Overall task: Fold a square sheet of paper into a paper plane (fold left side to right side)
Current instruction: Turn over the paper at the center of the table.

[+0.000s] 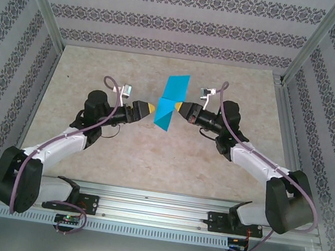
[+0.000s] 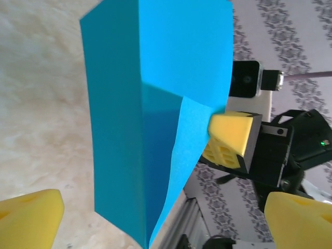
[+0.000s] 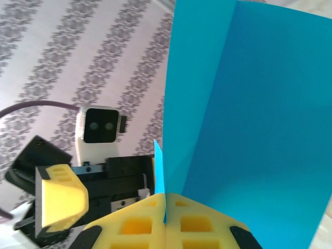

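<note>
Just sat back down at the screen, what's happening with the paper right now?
The right gripper is shut on the bright cyan-blue paper sheet, holding it upright over the marbled table. A crease already runs through the sheet. The left gripper faces it from the other side, jaws wide open and not clamping the paper.

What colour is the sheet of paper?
The paper is plain cyan-blue, clearest in right wrist view.

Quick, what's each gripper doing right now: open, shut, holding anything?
Left gripper: open, holding nothing.
Right gripper: shut on the sheet of paper.
</note>
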Robot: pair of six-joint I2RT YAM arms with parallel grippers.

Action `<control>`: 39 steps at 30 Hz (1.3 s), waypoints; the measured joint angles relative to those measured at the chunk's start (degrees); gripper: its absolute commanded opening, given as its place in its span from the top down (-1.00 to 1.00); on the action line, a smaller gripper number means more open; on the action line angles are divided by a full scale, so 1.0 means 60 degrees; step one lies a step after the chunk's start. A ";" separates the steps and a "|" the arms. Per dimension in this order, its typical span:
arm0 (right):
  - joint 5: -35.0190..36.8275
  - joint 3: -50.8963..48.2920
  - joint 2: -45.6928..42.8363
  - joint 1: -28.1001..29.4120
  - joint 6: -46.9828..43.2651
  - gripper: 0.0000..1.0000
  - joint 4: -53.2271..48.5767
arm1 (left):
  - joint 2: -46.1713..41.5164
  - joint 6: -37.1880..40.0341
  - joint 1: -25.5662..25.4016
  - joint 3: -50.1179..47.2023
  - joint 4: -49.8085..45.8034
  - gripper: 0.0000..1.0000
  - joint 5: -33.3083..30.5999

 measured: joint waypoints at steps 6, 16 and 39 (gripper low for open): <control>-0.0663 0.0335 -0.0164 0.0193 0.0594 1.00 0.1005 | 0.0127 -0.0463 -0.0739 0.0554 0.0914 -0.83 0.0510; -0.1082 0.0346 -0.0175 0.0306 0.1319 1.00 0.2095 | 0.0266 -0.0911 -0.0969 0.0663 0.1450 0.00 0.0648; 0.0011 -0.0102 -0.1708 -0.0736 -0.0372 0.12 -0.1268 | -0.0812 0.2401 -0.1628 0.1803 -0.3938 1.00 -0.1963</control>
